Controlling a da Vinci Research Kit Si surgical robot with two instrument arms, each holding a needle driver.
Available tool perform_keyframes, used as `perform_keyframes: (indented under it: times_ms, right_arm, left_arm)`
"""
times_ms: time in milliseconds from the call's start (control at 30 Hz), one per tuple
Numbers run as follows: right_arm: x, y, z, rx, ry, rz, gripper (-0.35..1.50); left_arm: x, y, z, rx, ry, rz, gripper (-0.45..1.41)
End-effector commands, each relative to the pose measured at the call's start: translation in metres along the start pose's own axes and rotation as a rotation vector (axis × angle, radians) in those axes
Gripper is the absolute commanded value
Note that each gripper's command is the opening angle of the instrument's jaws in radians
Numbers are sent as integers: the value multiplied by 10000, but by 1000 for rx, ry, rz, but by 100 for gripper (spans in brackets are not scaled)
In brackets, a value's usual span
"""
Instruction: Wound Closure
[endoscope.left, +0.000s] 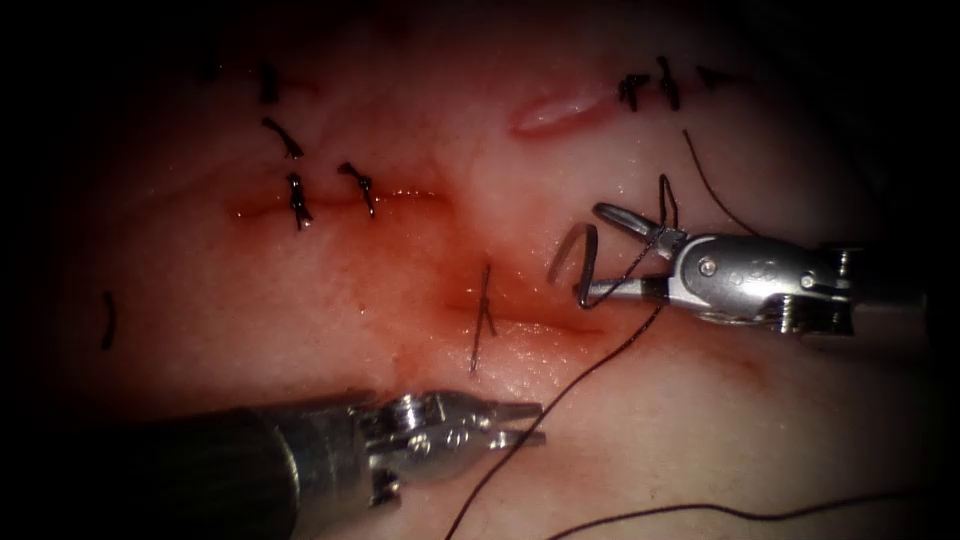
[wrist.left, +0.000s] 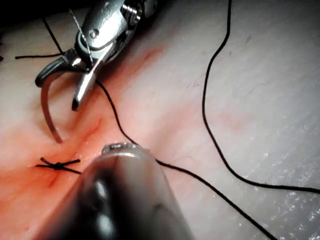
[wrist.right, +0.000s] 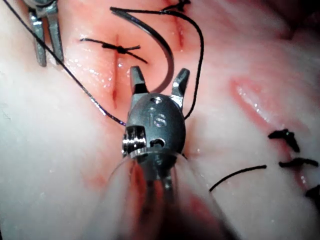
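At the right end of the cut (endoscope.left: 520, 322), just above it in the endoscope view, the needle (endoscope.left: 575, 232) lies within the spread of the right tool (endoscope.left: 593, 252). The jaws of that tool stand wide apart. The needle's curve passes between them, and one end sits close to where the jaws meet, as the right wrist view shows (needle (wrist.right: 165, 45), right tool (wrist.right: 159, 74)). I judge the needle unclamped, since nothing is closed on it. I cannot tell whether either end rests in the tissue (endoscope.left: 760, 420) or merely on it.

The needle's arc has its crown away from the cut and both ends turned down toward it. Its long axis runs roughly across the line of the right tool's shaft. The free end reaches out beyond the jaw tips toward the left. I cannot say with certainty which end is the sharp one.

The left tool (endoscope.left: 542, 422) lies below the cut, well apart from the needle, and its tips point right. Its jaws are slightly parted and hold nothing. The right tool is therefore much the nearer to the needle.

The thread (endoscope.left: 600, 365) loops by the right tool, then runs down and left, passing just beside the left tool's tips. One stitch (endoscope.left: 483, 320) crosses the cut, with red fluid (endoscope.left: 400, 300) around it. Older knots (endoscope.left: 298, 200) sit at upper left.
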Motion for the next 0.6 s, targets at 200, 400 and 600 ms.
perform_keyframes:
  times_ms: [200,400,600]
  right_arm:
    - [10,2,18,-33,50,-30,138]
    - [19,7,19,-54,77,-63,135]
    - [22,11,22,-72,103,-56,135]
  left_arm:
    - [3,-2,7,1,1,1,14]
    - [2,-2,7,0,1,1,14]
    - [2,-2,7,0,1,1,14]
